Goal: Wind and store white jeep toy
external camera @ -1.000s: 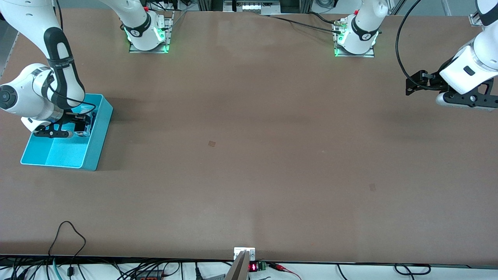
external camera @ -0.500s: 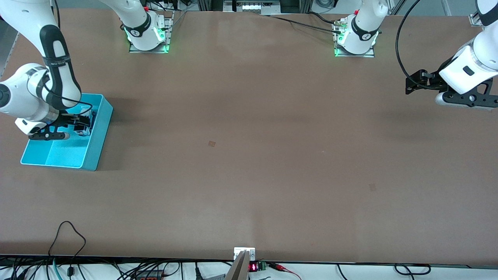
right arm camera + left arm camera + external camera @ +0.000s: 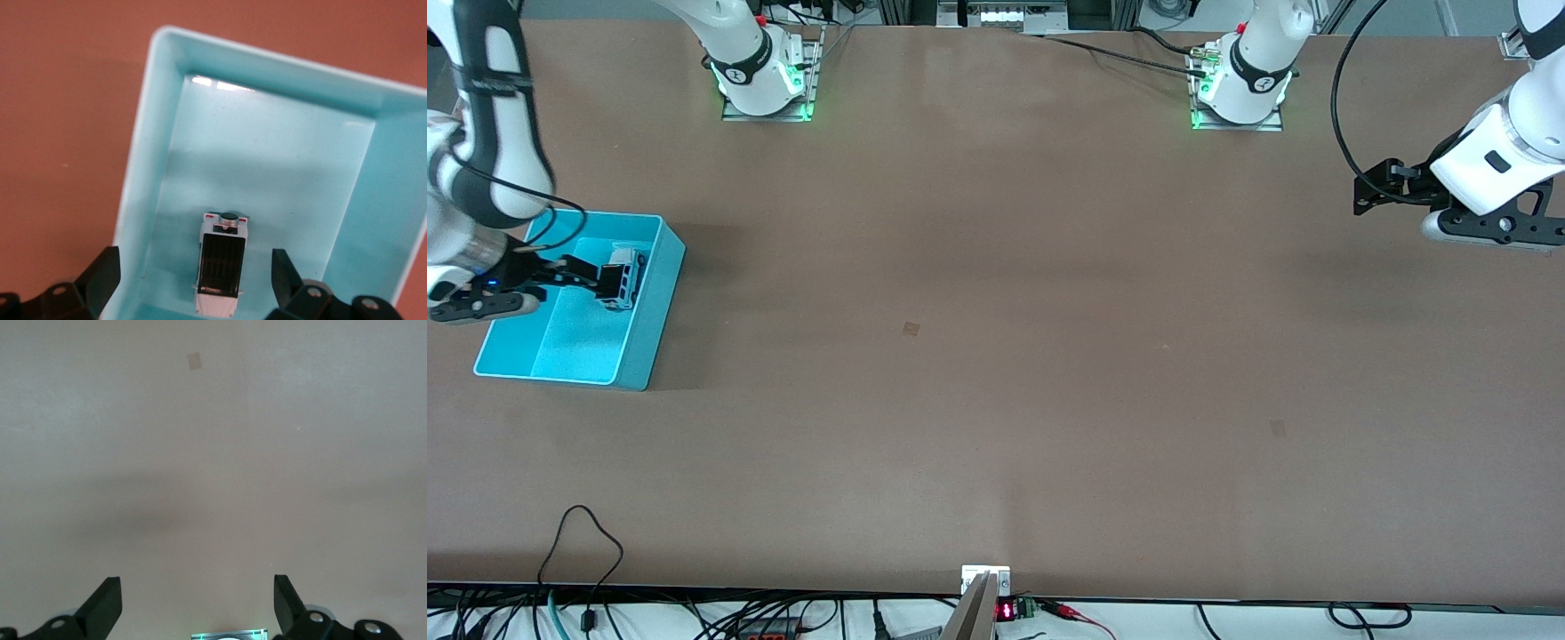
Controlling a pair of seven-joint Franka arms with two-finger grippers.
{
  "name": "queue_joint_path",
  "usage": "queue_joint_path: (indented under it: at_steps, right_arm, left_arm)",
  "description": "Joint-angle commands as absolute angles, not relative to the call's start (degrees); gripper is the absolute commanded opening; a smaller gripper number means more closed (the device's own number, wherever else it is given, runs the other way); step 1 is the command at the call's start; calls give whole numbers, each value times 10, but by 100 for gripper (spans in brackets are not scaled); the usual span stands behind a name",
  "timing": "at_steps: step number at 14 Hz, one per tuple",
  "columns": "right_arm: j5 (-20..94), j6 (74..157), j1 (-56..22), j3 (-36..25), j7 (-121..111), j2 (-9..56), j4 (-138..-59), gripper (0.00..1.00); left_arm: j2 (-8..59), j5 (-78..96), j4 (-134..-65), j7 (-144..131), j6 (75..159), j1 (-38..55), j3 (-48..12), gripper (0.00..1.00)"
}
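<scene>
Since a moment ago the right gripper (image 3: 587, 276) has lifted and drawn back from the cyan bin (image 3: 654, 311), leaving the white jeep toy (image 3: 623, 277) on the bin's floor beside the wall toward the left arm's end of the desk (image 3: 996, 356). Its fingers (image 3: 100, 277) stand wide and empty. The left gripper (image 3: 197, 603) waits over bare desk at its own end, fingers wide too. The storing looks done; a good finish means retreating straight up, clear of the bin's rim.
</scene>
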State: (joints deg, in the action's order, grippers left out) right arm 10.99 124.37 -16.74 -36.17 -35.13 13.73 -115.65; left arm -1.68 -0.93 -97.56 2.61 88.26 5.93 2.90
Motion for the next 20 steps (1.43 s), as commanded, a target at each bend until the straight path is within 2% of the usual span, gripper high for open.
queue_joint_path:
  at_steps: [1, 5, 7, 10, 12, 15, 20]
  right_arm:
    - [111, 1151, -167, -361, -348, 141, -1077, 100]
    - [95, 1044, -189, -350, -244, 118, -1009, 100]
    - [76, 1008, -151, -271, -179, 87, -993, 100]
    - [35, 993, -44, -98, -83, 36, -994, 100]
    - [24, 990, -12, -36, -76, 11, -994, 100]
    - [23, 988, -11, -11, -69, -23, -1002, 100]
    - [22, 976, -18, -4, -33, -61, -1025, 100]
  left_arm:
    - [-25, 7, -979, 30, 876, 58, 32, 100]
    - [-26, 7, -978, 30, 873, 58, 32, 100]
    - [-25, 7, -979, 31, 872, 57, 32, 100]
    - [-26, 7, -978, 31, 872, 55, 32, 100]
    - [-26, 7, -979, 31, 868, 55, 31, 100]
    - [-26, 7, -977, 30, 867, 56, 29, 100]
    - [-25, 7, -972, 31, 860, 56, 29, 100]
